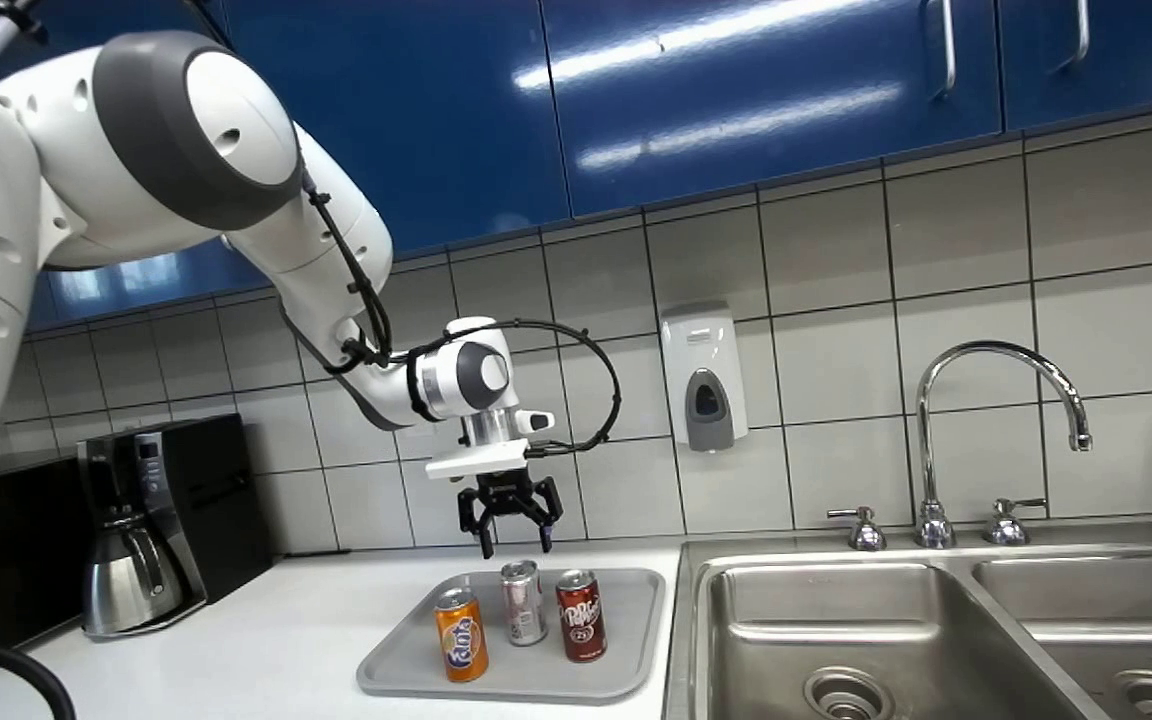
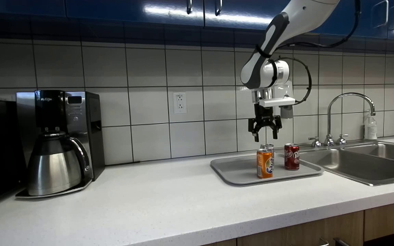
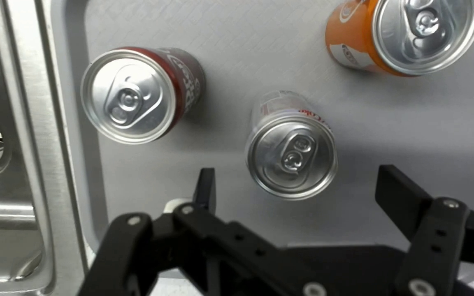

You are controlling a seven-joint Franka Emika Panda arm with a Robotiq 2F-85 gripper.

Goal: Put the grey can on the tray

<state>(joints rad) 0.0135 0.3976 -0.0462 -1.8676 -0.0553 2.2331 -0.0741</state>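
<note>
**Grey can (image 1: 524,604) stands on the tray (image 1: 404,652)**

Long axis upright, it lies at six o'clock from the end effector (image 1: 516,549) in both exterior views; the widely parted jaws hold nothing. Placement looks done: the coming move probably calls for retreat towards twelve o'clock.

Jaws spread, a gripper (image 1: 516,545) hangs above a grey can (image 1: 524,605), free air between the two and the way straight down unblocked. On the tray (image 1: 636,610), an orange can (image 1: 461,640) and a dark red can (image 1: 582,620) crowd the grey can from two sides, though bare tray separates all three in the wrist view. In an exterior view, white counter (image 2: 149,191) stretches free between tray and coffee maker (image 2: 76,123). The faucet (image 1: 927,440) rises behind the sink (image 1: 826,590), well apart from the gripper.
</note>
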